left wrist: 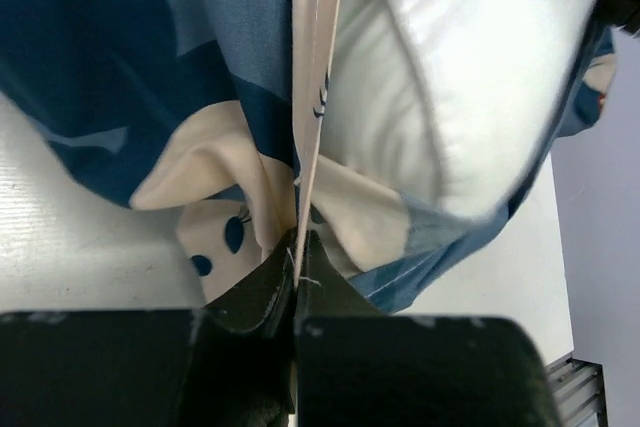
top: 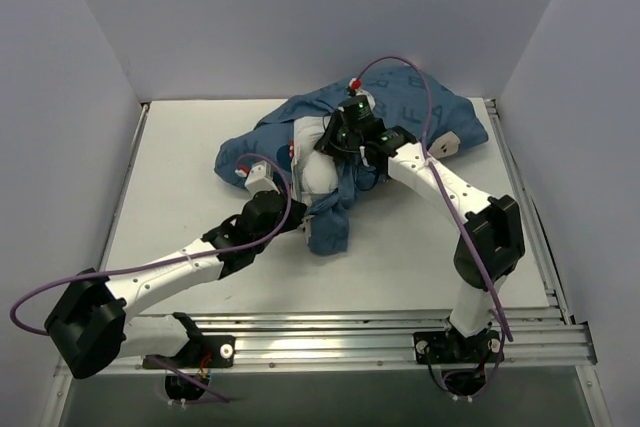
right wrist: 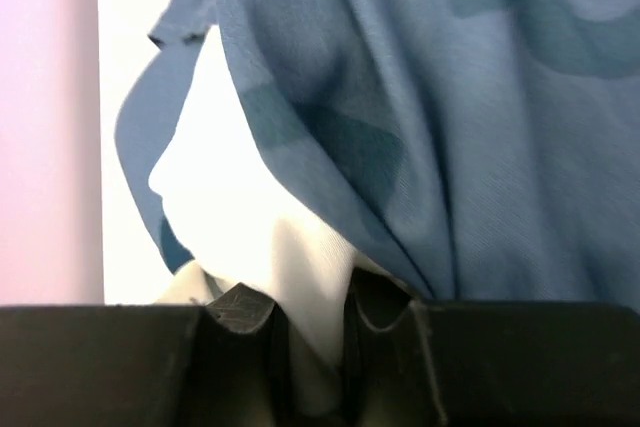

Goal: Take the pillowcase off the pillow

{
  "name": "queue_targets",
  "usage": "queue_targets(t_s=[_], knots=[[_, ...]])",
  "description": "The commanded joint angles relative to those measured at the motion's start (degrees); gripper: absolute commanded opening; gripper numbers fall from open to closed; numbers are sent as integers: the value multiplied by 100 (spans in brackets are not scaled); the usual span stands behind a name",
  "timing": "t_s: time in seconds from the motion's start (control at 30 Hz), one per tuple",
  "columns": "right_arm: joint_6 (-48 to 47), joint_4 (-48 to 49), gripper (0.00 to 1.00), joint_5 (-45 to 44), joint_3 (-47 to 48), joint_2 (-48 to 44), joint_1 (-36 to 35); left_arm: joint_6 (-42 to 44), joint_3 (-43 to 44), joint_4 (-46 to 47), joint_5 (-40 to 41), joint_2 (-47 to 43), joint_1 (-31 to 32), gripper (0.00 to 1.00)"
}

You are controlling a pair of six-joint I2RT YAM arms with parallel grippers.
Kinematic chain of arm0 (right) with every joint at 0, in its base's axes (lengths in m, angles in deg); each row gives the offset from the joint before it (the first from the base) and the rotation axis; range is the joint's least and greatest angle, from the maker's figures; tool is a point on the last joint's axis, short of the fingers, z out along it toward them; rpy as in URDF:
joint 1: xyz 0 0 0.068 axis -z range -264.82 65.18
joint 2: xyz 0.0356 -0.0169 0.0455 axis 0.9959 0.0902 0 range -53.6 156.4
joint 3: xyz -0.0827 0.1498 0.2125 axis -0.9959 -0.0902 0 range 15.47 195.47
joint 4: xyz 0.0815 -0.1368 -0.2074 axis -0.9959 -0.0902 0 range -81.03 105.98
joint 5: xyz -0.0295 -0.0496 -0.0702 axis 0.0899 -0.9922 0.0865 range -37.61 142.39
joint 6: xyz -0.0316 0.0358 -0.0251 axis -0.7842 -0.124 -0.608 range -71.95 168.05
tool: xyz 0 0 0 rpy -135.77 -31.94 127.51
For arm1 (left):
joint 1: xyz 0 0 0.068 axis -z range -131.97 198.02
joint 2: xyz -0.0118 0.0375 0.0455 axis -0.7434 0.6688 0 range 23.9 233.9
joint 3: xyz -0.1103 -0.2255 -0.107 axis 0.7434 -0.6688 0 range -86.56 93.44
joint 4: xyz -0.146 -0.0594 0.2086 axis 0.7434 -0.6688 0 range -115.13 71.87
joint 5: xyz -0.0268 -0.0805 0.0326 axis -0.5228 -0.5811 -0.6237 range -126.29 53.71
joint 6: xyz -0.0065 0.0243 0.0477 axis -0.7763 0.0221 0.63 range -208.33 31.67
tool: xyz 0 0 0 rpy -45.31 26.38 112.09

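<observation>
The soft blue cloth pillowcase (top: 420,107), printed with darker blue letters and cream cartoon faces, is lying bunched toward the back middle of the white table (top: 180,177). It is partly wrapping the plump white rectangular pillow (top: 320,175), whose bare end is bulging out of the cloth opening on the near side. A loose tongue of pillowcase is trailing from there toward the arms. The left pincer (left wrist: 296,265) is squeezing tight on a thin pale hem of the pillowcase, with a cream face patch folding just beside its fingers (left wrist: 250,297). The right pincer (right wrist: 310,317) is reaching in from the right and pinching a fold of the pillow between narrowly parted fingers, the blue cloth draping over and beside the grip.
</observation>
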Motion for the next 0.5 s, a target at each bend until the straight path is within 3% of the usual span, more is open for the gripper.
queue_targets(t_s=[0.0,0.3,0.47], knots=[[427,2605,0,-832,1000,-525,631,153,-51,-1746,-795,210,275,2],[402,1972,0,-472,1580,-683,869,268,-6,-2073,-741,412,-103,2],[305,1700,0,774,695,-1262,773,93,64,-1687,-707,711,-278,2]])
